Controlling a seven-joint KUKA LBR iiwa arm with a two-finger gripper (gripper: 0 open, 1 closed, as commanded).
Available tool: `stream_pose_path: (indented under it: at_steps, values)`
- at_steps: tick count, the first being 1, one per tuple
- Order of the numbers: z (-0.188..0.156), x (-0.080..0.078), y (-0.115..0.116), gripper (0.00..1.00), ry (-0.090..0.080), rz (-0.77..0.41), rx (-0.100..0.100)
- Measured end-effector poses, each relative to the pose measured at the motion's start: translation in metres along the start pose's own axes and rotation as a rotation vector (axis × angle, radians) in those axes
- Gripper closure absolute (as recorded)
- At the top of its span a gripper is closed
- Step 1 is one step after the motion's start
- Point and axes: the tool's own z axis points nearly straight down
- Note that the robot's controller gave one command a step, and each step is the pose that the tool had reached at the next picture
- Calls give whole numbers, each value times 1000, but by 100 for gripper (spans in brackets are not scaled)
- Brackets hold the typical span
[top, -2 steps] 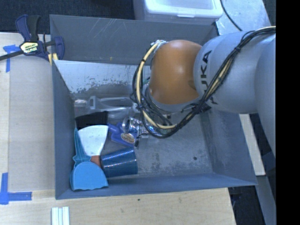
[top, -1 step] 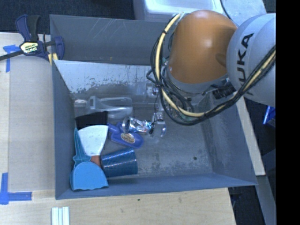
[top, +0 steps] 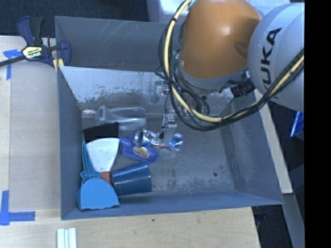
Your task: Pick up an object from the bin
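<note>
The orange domed cover on the arm's wrist was seen nearest the lens, looped by yellow and black cables. On the grey link beside it the letters "UKA" were read in black, the start of the word being hidden by the cover. Below the cover the jaws were lowered into the grey metal bin, near the middle of its floor; whether they were spread or pressed together could not be told. Directly under them and just to their left a small glossy thing was found, silvery and partly clear, with a blue end at its right. Contact between it and the jaws could not be judged. Just left of it lay a blue oval piece with a round gold label, whose writing was too small to be read. Further left a heap was gathered towards the bin's near left corner: a black block, a white fan-shaped piece, a dark blue cup on its side and a light blue fan-shaped piece. Clear plastic pieces were seen by the far wall.
</note>
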Motion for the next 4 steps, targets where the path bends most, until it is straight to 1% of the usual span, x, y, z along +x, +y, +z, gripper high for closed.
stream_pose_path:
  at_steps: [1,2,3,4]
  values:
    - [74,-10,-13,0,-9,-166,1]
    - [76,11,-10,0,-7,-244,0]
    - [163,-20,-25,0,-12,-389,2]
    - [155,2,-12,0,-12,-69,-2]
